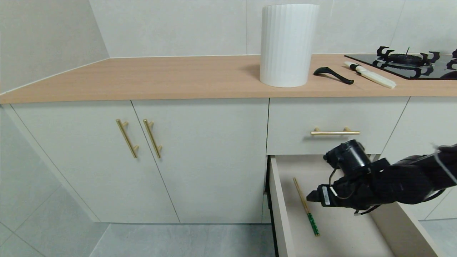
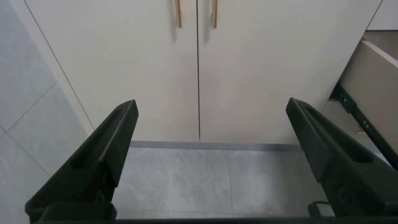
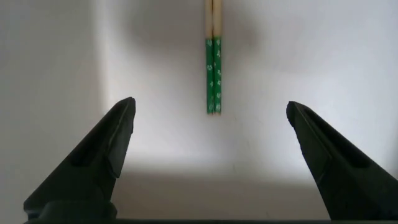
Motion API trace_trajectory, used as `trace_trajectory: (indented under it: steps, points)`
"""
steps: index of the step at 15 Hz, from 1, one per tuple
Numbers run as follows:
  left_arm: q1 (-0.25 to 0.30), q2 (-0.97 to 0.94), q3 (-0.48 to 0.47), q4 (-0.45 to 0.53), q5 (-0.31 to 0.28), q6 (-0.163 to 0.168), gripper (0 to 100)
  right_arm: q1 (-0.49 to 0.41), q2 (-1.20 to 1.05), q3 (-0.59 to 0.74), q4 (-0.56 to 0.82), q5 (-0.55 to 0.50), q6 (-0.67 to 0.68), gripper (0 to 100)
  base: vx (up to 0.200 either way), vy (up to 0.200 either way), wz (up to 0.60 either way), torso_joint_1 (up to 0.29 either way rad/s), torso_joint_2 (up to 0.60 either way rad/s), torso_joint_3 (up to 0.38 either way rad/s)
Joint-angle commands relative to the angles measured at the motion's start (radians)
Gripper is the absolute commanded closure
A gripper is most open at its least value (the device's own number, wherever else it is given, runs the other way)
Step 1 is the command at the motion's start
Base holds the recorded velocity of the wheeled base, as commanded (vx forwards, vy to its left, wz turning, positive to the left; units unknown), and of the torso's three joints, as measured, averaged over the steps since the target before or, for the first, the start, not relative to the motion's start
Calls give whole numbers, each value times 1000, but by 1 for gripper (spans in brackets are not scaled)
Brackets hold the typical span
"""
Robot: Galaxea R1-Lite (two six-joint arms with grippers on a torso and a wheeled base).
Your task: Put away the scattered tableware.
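Observation:
A pair of chopsticks (image 1: 306,206) with green ends lies on the floor of the open drawer (image 1: 282,214), under the counter's right side. My right gripper (image 1: 311,197) hangs inside the drawer just right of the chopsticks, open and holding nothing. In the right wrist view the chopsticks (image 3: 213,74) lie ahead of the spread fingers (image 3: 106,155). A black spoon (image 1: 333,75) and a white-handled knife (image 1: 371,75) rest on the wooden countertop (image 1: 160,76). My left gripper (image 2: 211,168) is open, low in front of the closed cabinet doors (image 2: 199,56).
A tall white ribbed container (image 1: 287,44) stands on the counter left of the spoon. A black gas hob (image 1: 410,62) sits at the far right. A closed drawer with a gold handle (image 1: 335,132) is above the open one. Grey tiled floor (image 1: 160,239) lies below.

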Motion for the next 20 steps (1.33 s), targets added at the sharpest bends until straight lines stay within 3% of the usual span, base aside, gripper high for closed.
trace_trajectory:
  steps: [1,4,14,20]
  points:
    - [0,0,0,0,0,0,0,-27,-277,18,38,1,-37,0,0,0,0,0,0,0]
    - [0,0,0,0,0,0,0,-45,-378,24,41,0,-61,0,0,0,0,0,0,0]
    - [0,0,0,0,0,0,0,-85,-383,24,32,-8,-94,0,0,0,0,2,-8,-5]
    - [0,0,0,0,0,0,0,-96,-384,26,32,-8,-115,0,0,0,0,101,-364,-281]
